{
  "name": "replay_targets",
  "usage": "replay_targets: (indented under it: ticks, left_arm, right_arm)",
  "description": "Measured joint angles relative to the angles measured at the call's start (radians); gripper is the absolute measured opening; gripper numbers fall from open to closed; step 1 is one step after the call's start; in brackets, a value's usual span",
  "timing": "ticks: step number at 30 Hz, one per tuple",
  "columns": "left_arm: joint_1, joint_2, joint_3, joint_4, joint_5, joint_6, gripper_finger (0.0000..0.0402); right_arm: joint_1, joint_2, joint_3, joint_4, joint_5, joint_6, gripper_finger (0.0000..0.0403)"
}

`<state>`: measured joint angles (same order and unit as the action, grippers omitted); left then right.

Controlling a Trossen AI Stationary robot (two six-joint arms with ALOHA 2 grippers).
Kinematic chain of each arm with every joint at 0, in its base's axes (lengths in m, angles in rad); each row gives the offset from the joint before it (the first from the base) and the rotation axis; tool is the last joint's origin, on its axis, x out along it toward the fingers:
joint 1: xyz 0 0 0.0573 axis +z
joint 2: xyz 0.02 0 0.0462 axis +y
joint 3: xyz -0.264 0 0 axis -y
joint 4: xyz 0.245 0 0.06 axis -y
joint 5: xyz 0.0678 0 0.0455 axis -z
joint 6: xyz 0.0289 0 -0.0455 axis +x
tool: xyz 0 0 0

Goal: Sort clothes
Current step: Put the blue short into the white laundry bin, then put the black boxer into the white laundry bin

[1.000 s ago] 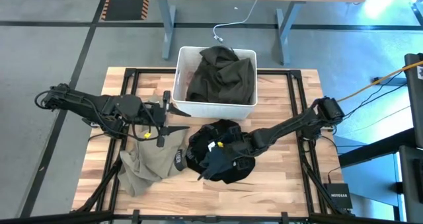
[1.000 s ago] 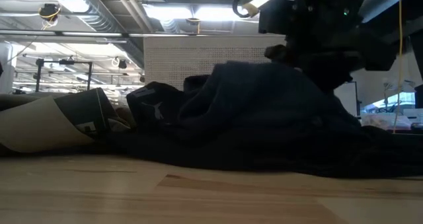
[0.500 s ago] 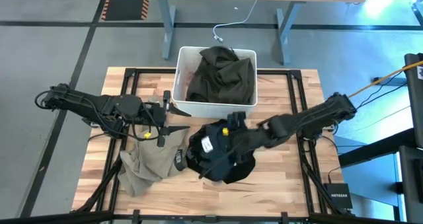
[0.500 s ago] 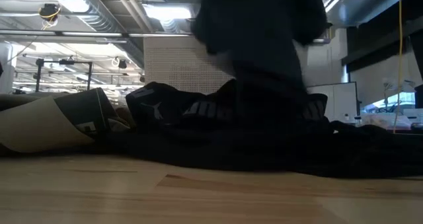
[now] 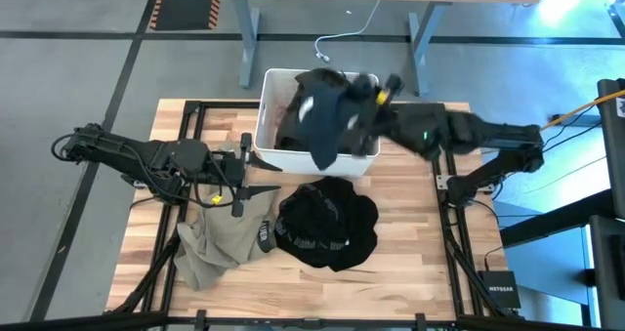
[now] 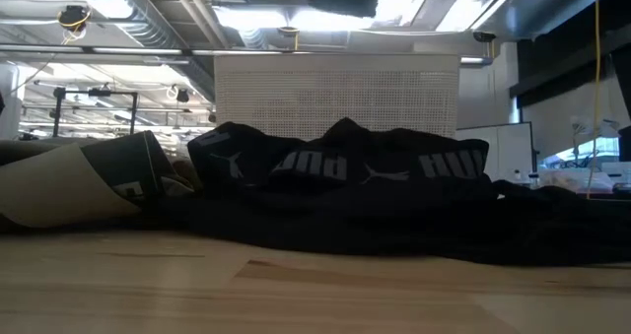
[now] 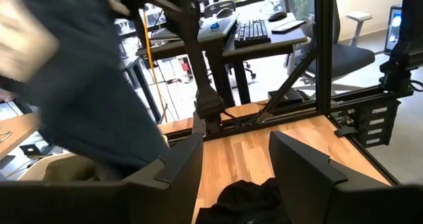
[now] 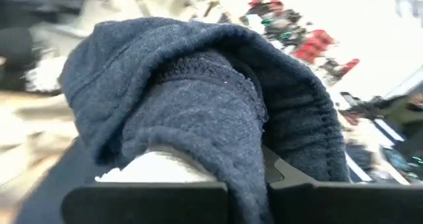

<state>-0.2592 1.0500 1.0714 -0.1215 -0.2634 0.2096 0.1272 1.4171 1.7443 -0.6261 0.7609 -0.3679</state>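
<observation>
Dark garment (image 5: 325, 116), off counter a second ago, now dangles over white bin (image 5: 273, 141), upper centre, pinched in right hand (image 5: 376, 92). You release next. Left hand (image 5: 246, 170) idle, spread.

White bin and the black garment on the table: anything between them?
High view: only bare wood between white bin and black garment. The right gripper holds a dark blue-grey garment over the bin's front edge.
</observation>
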Motion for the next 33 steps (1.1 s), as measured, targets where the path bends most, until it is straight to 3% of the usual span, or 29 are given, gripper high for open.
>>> replay_targets:
  ticks: [4,7,15,21,24,28,33]
  left_arm:
    - [0.000,0.000,0.000,-0.001,0.000,0.000,0.0170]
    - [0.000,0.000,0.000,-0.001,0.000,0.000,0.0170]
    - [0.000,0.000,0.000,-0.018,0.000,-0.015,0.0170]
    - [0.000,0.000,0.000,-0.059,0.000,-0.026,0.0170]
    - [0.000,0.000,0.000,-0.055,0.000,-0.031,0.0170]
    - [0.000,0.000,0.000,-0.053,0.000,-0.039,0.0170]
    - [0.000,0.000,0.000,-0.053,0.000,-0.046,0.0170]
  right_arm:
    - [-0.142,0.002,-0.001,0.035,-0.105,-0.015,0.0016]
    - [-0.236,0.031,-0.003,-0.003,-0.249,0.094,0.0036]
    - [-0.346,0.107,-0.005,-0.238,-0.423,0.291,0.0136]
    - [-0.342,0.108,0.052,-0.545,-0.465,0.324,0.0205]
    - [-0.327,0.100,0.092,-0.643,-0.590,0.425,0.0220]
    - [-0.220,0.090,0.051,-0.613,-0.734,0.470,0.0224]
    - [-0.033,0.090,-0.111,-0.402,-0.728,0.467,0.0225]
